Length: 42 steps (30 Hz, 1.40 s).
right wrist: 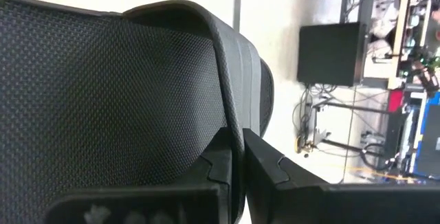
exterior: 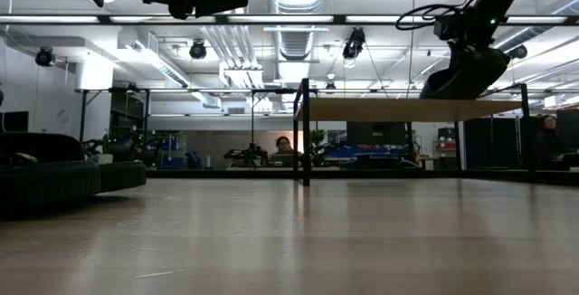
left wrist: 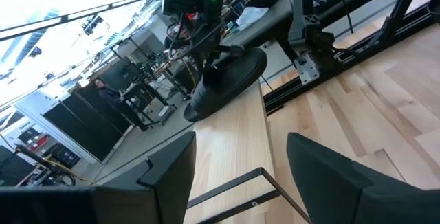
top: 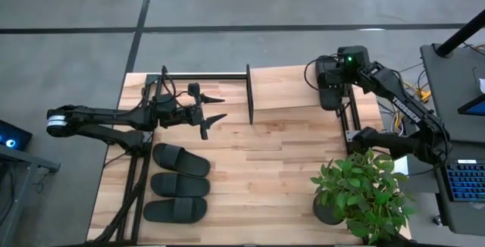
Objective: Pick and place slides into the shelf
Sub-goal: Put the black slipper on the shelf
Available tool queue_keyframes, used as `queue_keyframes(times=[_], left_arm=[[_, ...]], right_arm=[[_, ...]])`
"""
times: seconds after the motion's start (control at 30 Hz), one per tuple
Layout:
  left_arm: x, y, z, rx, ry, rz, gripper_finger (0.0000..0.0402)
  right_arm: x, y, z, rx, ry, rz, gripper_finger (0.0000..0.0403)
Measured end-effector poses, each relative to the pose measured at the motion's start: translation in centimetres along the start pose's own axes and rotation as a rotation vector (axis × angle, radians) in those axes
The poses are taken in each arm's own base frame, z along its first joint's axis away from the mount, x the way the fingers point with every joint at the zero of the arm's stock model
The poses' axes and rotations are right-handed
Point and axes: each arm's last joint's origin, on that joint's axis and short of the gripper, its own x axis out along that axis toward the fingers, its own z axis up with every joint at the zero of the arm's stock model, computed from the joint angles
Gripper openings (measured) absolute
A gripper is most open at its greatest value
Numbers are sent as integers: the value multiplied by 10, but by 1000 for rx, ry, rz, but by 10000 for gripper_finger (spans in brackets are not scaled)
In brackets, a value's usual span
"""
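Right gripper (right wrist: 237, 159) pinched tight on the strap edge of a matte black slide (right wrist: 124, 93), pebble-textured, resting on the right end of the shelf (top: 295, 88). Left gripper (top: 214, 109) partly open, empty, raised above the shelf's left end. Three more matching slides (top: 180, 184) lined up side by side on the table (top: 265, 179) near its left front.
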Motion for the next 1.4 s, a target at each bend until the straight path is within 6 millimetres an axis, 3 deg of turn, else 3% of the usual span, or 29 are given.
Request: queue_keyframes(times=[0.33,1.03,1.4], left_arm=[[0,0,0,0,2,-2,212],[0,0,0,-2,3,-3,212],[0,-1,-1,-7,9,-8,212]], right_arm=[[0,0,0,36,8,0,14],[-1,4,-1,114,14,46,143],[-20,-2,5,208,-15,42,171]])
